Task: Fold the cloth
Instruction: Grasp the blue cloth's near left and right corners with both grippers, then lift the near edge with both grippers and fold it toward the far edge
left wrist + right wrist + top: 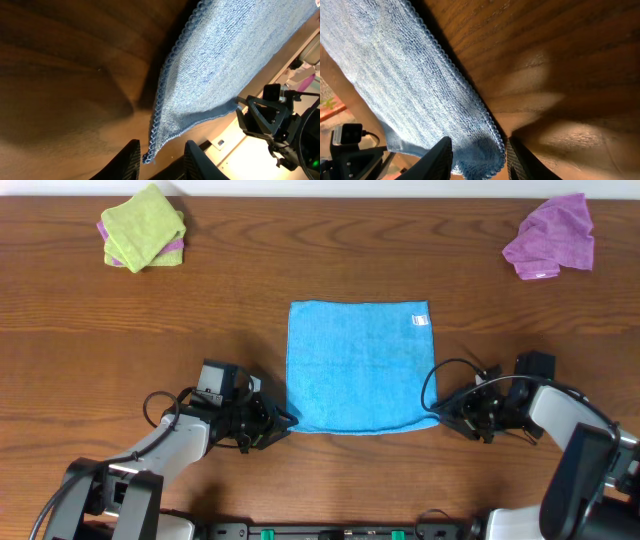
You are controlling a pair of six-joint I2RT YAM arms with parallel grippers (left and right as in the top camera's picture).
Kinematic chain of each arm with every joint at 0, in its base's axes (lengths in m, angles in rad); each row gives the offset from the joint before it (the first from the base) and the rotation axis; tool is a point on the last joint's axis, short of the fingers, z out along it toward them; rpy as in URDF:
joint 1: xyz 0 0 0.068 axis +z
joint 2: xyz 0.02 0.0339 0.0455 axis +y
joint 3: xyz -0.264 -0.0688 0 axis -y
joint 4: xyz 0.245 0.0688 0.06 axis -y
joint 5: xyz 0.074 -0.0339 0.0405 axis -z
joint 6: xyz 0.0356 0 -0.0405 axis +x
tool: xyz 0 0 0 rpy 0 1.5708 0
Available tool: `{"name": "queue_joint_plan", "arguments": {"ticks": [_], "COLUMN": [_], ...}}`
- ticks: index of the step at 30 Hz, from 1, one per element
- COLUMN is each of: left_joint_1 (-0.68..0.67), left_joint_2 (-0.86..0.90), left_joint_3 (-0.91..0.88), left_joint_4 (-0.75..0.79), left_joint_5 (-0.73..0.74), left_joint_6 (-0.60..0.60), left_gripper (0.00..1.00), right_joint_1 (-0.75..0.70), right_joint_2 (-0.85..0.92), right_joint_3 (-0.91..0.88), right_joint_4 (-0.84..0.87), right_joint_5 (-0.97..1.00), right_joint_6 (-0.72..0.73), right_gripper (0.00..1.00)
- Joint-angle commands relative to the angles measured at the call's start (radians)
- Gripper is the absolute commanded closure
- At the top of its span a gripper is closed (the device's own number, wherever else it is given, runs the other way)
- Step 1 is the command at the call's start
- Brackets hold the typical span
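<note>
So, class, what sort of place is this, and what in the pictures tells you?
Probably a robotics lab bench: a left arm and a right arm work at a wooden table, a blue cloth lies between them, and a green cloth and a purple cloth wait at the far corners.

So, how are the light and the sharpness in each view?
Overhead: even light, sharp, hardly any shadow around the cloth. Left wrist: the table is dark, a deep shadow runs beside the cloth's edge, the lower right is overexposed. Right wrist: warm glare on the wood, with soft shadow patches.
</note>
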Motion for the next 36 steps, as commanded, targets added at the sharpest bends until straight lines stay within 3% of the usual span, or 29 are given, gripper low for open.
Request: {"name": "queue_joint_plan", "arguments": {"ticks": [1,24,28,30,32,36], "left_joint_1": [0.003,0.003,0.003,0.003,0.003,0.003], "left_joint_2": [0.012,0.012,0.012,0.012,0.012,0.012], "left_joint_3": [-0.004,-0.003,-0.003,-0.003,-0.003,0.002], "left_joint_4": [-0.004,0.001,0.004,0.005,0.019,0.082], "left_joint_5": [0.012,-0.005,-0.020,-0.028,-0.029,-0.019], "left_joint_6": [-0.013,-0.028,-0.030,-0.030,-0.030,-0.031], "left_gripper": [0.69,0.69,0.70,0.81,0.94,0.94], "right_joint_1": [0.019,0.048,0.047,0.047,0.047,0.047], "right_joint_2": [0.016,0.115,0.115,0.115,0.115,0.115], "right_joint_3": [0.002,0.002,0.002,0.004,0.013,0.060], "right_joint_4": [0.006,-0.048,-0.064,-0.062,-0.063,-0.101], "right_joint_5": [0.027,0.053,0.061,0.061,0.061,0.060], "right_joint_6": [0.014,-0.005,-0.014,-0.014,-0.014,-0.014], "right_gripper": [0.63,0.71,0.80,0.99,0.99,0.99]}}
